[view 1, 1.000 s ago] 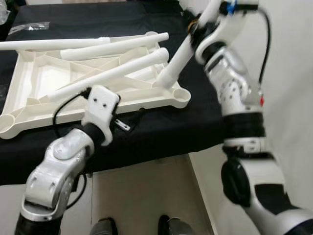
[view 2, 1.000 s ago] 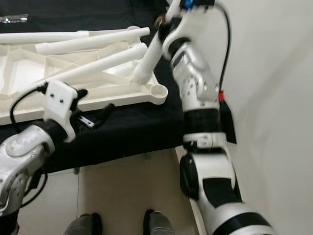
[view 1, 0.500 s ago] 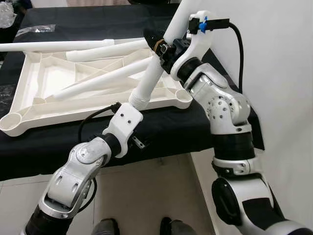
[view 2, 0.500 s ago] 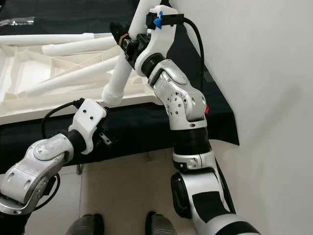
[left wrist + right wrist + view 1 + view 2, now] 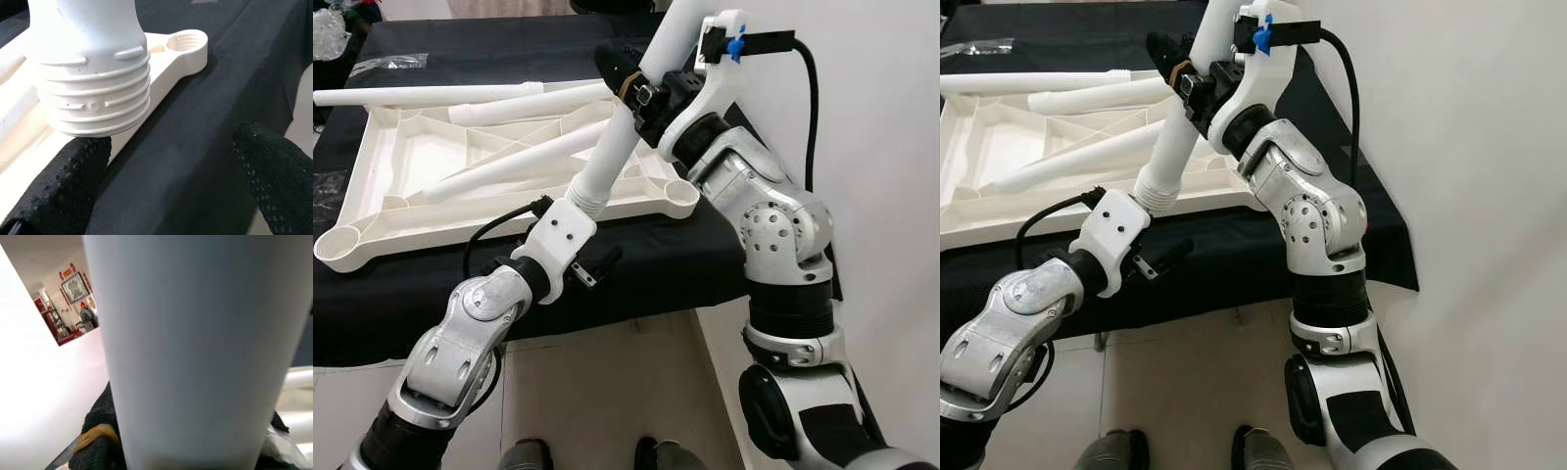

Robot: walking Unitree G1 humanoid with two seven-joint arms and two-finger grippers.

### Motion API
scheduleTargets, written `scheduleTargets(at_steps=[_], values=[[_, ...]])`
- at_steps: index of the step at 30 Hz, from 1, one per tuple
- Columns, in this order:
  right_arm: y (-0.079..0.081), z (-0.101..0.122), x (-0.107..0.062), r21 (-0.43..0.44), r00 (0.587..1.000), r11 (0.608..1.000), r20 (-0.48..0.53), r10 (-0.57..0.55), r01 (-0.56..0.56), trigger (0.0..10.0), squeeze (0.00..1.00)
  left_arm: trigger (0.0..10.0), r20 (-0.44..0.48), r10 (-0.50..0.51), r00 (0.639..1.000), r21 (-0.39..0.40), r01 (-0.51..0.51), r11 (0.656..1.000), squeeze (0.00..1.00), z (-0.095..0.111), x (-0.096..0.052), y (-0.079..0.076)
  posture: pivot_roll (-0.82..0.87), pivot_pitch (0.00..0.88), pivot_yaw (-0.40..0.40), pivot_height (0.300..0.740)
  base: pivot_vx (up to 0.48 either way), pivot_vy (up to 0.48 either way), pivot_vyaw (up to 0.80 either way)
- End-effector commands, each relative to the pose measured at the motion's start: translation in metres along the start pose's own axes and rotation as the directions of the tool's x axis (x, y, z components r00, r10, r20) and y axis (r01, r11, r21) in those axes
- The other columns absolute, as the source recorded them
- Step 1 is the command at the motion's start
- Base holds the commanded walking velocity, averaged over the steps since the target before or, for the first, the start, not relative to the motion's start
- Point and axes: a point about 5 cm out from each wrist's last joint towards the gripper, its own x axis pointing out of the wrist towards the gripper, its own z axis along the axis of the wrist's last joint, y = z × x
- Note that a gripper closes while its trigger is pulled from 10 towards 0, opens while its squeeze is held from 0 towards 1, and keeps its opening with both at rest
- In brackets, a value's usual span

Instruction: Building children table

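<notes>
White plastic table leg held aslant by the right gripper, whose black fingers are clamped about the shaft at mid-length; the leg's threaded end points down toward the left gripper. That gripper stands wide, one finger touching the underside of the thread and the other finger well apart from it, with nothing grasped between them. Beyond the left gripper, on the black cloth, lies the upturned white tabletop. Its near corner socket sits just past the threaded end, open and threaded inside. Three further legs lie loose across the tabletop's ribbed underside, on the far side of the held leg from the left gripper.

Step in hand, as judged: bringing the threaded end to the left gripper, for it to take hold of. To fit the leg well after that, the right gripper should first stand the leg upright over the socket, since a tilted thread is likely to cross-thread or skate off the rim. The left gripper is best used as a guide at the thread or as a brace on the tabletop, which is light and may slide on the cloth. Turning should begin only once the thread sits square in the socket mouth.
</notes>
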Motion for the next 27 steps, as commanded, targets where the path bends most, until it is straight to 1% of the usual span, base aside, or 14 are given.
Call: scheduleTargets(at_steps=[1,6,7,12,14,16,20,24,27], values=[[0.000,-0.011,-0.001,0.027,0.998,1.000,-0.055,0.009,-0.007,10.0,0.00,10.0,0.035,0.026,0.999,0.021,-0.026,0.999,0.00,0.007,-0.003,0.001,0.04,0.119,-0.050,0.740,0.000,0.000,0.00],[-0.005,-0.012,-0.005,0.035,0.998,0.999,-0.062,-0.022,0.024,10.0,0.00,10.0,-0.012,0.084,0.996,0.070,-0.083,0.994,0.00,-0.006,-0.008,0.008,0.03,0.117,-0.044,0.740,0.000,0.000,0.00],[-0.006,-0.011,-0.006,0.033,0.998,0.999,-0.063,-0.023,0.026,10.0,0.00,10.0,-0.019,0.081,0.997,0.081,-0.079,0.994,0.00,-0.007,-0.009,0.008,0.03,0.118,-0.043,0.740,0.000,0.000,0.00],[-0.005,-0.011,-0.007,0.032,0.998,0.999,-0.066,-0.021,0.023,10.0,0.00,10.0,-0.041,0.102,0.994,0.088,-0.098,0.991,0.00,-0.009,-0.011,0.009,0.03,0.119,-0.040,0.740,0.000,0.000,0.00],[-0.004,-0.010,-0.007,0.034,0.998,0.999,-0.068,-0.017,0.019,10.0,0.00,10.0,-0.046,0.125,0.991,0.103,-0.120,0.987,0.00,-0.011,-0.013,0.011,0.02,0.120,-0.041,0.740,0.000,0.000,0.00],[-0.002,-0.009,-0.007,0.037,0.997,0.999,-0.071,-0.009,0.011,10.0,0.00,10.0,-0.056,0.135,0.989,0.107,-0.128,0.986,0.00,-0.015,-0.012,0.013,0.02,0.122,-0.043,0.740,0.000,0.000,0.00],[-0.002,-0.009,-0.007,0.046,0.997,0.999,-0.070,-0.011,0.015,10.0,0.00,10.0,-0.048,0.146,0.988,0.105,-0.140,0.985,0.00,-0.015,-0.010,0.017,0.02,0.122,-0.043,0.740,0.000,0.000,0.00],[0.001,-0.009,-0.007,0.059,0.998,0.998,-0.070,-0.004,0.008,10.0,0.00,10.0,-0.027,0.177,0.984,0.116,-0.173,0.978,0.00,-0.013,-0.006,0.025,0.02,0.125,-0.041,0.740,0.000,0.000,0.00],[0.006,-0.009,-0.007,0.072,0.997,0.997,-0.075,0.017,-0.012,10.0,0.00,10.0,0.004,0.174,0.985,0.085,-0.174,0.981,0.00,-0.007,-0.004,0.027,0.02,0.125,-0.042,0.740,0.000,0.000,0.00]])
